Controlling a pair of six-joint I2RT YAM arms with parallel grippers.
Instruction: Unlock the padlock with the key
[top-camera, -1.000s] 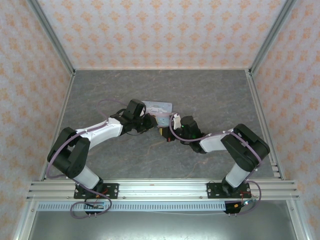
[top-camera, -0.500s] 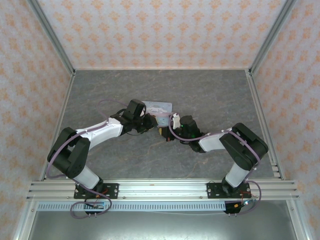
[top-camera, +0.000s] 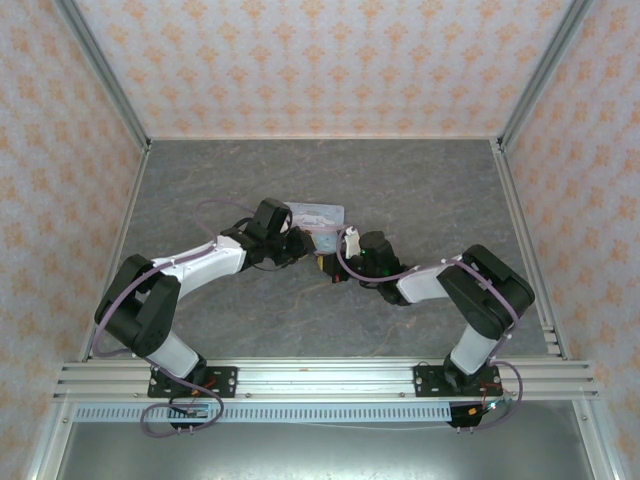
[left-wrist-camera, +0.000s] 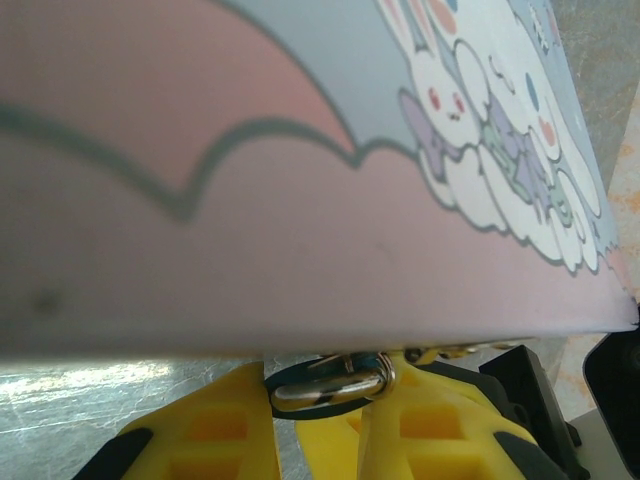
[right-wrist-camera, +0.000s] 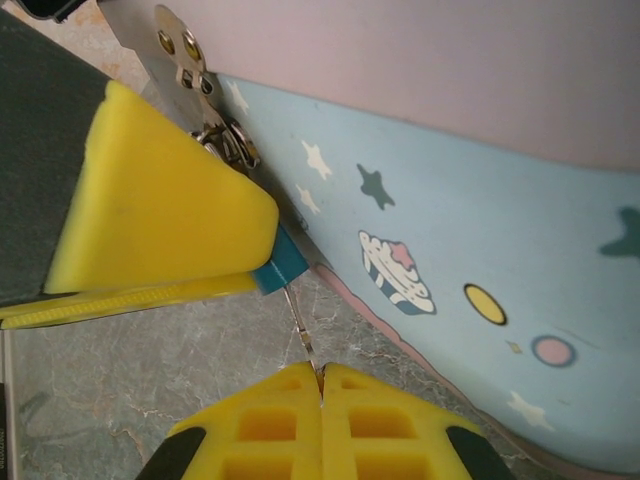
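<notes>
Right wrist: the right gripper, pinching the key (a thin blade), sits just below the padlock, blade reaching up to it; the left gripper clamps the padlock.

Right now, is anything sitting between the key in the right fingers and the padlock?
Nothing visible. The key runs bare from the shut right fingers to the teal padlock, its tip apparently at the body. The left fingers clamp the padlock from the side, beside the tin box.

A pale blue cartoon-printed tin box lies on the grey marbled table, ringed by orange-patterned walls.
</notes>
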